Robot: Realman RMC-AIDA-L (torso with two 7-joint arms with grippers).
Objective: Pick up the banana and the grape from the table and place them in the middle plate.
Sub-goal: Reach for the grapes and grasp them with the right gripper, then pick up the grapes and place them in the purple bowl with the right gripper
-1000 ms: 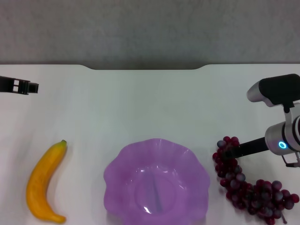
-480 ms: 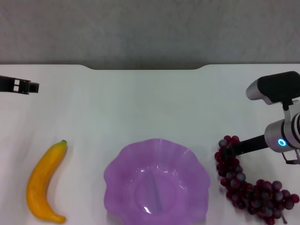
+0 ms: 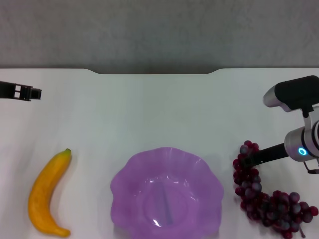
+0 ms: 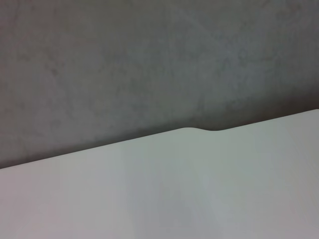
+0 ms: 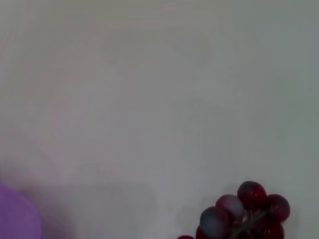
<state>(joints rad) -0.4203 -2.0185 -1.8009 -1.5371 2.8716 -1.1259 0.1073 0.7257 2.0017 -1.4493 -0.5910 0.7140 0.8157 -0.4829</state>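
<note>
Grape at right gripper jaws.

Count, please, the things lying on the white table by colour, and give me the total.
Yellow: 1, the banana
Purple: 1, the middle plate
Dark red: 1, the grape bunch, with the right gripper at its top end
Total: 3 things on the table
</note>
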